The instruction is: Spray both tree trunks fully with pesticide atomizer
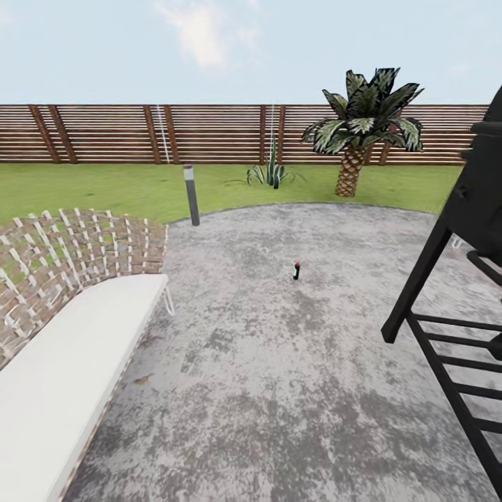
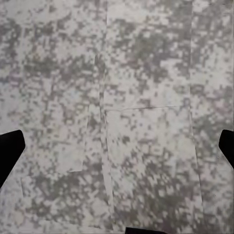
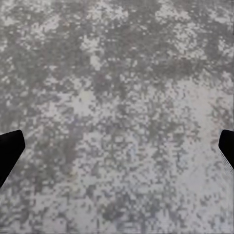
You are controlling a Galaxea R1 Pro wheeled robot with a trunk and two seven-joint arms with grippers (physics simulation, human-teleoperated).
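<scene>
Nearest the head camera, mottled grey paving [image 1: 279,390] is seen underfoot, running out to a curved edge against the lawn [image 1: 104,188]. Pesticide atomizer [image 1: 297,270] is located upright on that paving, roughly mid-patio, well apart from everything else; small and dark with a red top, detail too coarse to make out more, probably a trigger bottle.

Outward from it: a dark bollard light [image 1: 190,194] is planted at the paving edge to the left-rear. A spiky low plant [image 1: 270,173] and a short scaly-trunked palm [image 1: 357,132] are set on the grass behind, in front of the brown slatted fence [image 1: 209,132]. A white-cushioned bench [image 1: 63,376] with a woven brown-and-white backrest is placed along the left edge of the paving. A black metal frame [image 1: 446,314] with slatted rails is seen at the right side.

Left gripper [image 2: 117,151] is pointed down at bare paving in the left wrist view; black fingertips [image 2: 9,151] are seen at the two opposite edges, spread wide, nothing held between. Faint seam lines are visible in the slab under it.

Right gripper [image 3: 117,151] is likewise aimed at bare paving in the right wrist view, fingertips [image 3: 9,152] set wide apart, nothing between them.
</scene>
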